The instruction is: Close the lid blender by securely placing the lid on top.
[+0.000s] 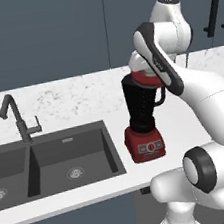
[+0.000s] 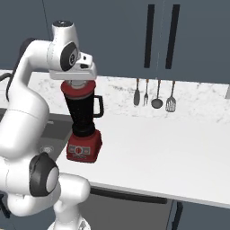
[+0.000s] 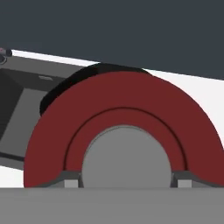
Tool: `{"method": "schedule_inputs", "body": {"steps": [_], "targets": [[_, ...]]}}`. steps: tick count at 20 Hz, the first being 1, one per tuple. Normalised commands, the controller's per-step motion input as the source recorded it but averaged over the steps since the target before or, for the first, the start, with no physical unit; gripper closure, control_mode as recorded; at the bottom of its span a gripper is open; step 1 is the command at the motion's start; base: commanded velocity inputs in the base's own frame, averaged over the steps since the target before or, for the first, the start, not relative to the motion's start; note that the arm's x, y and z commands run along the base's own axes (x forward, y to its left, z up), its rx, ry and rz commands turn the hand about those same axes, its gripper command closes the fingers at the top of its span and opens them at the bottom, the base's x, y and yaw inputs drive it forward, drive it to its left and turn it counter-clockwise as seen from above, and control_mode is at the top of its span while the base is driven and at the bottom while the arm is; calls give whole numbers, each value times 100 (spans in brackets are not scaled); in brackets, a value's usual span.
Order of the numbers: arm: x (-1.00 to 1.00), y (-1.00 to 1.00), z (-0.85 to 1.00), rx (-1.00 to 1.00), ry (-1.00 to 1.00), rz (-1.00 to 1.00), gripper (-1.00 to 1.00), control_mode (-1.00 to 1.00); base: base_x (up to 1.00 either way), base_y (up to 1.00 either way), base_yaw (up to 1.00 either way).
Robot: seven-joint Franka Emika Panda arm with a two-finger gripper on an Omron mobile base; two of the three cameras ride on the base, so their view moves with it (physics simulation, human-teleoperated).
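Note:
The blender [image 1: 145,147] [image 2: 84,149] stands on the white counter, a boxy red base with a dial under a dark tapered jar [image 1: 142,104] [image 2: 81,114] whose handle faces right. The red lid [image 1: 143,77] [image 2: 78,92] [image 3: 122,100] sits level at the jar's mouth, and I cannot tell whether it is fully seated. My gripper [image 2: 79,83] [image 3: 124,179] comes straight down from above. It is shut on the lid, with a fingertip [image 3: 68,179] pressed to each side of the lid's grey centre knob. In the hand view the jar's dark rim [image 3: 87,72] peeks out behind the lid.
A dark double sink [image 1: 65,161] with a grey faucet [image 1: 16,117] lies left of the blender. Several utensils [image 2: 155,94] hang on the wall at the back right. White counter [image 2: 170,152] stretches to the right, with dark cabinets above.

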Motion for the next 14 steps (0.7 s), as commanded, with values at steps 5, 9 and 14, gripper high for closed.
{"method": "schedule_inputs", "body": {"steps": [5,9,14], "targets": [[9,34,13,0,5,20,100,-100,0,0,0],[22,16,-16,-5,0,13,100,-100,0,0,0],[40,1,-15,-7,0,9,100,-100,0,0,0]]}}
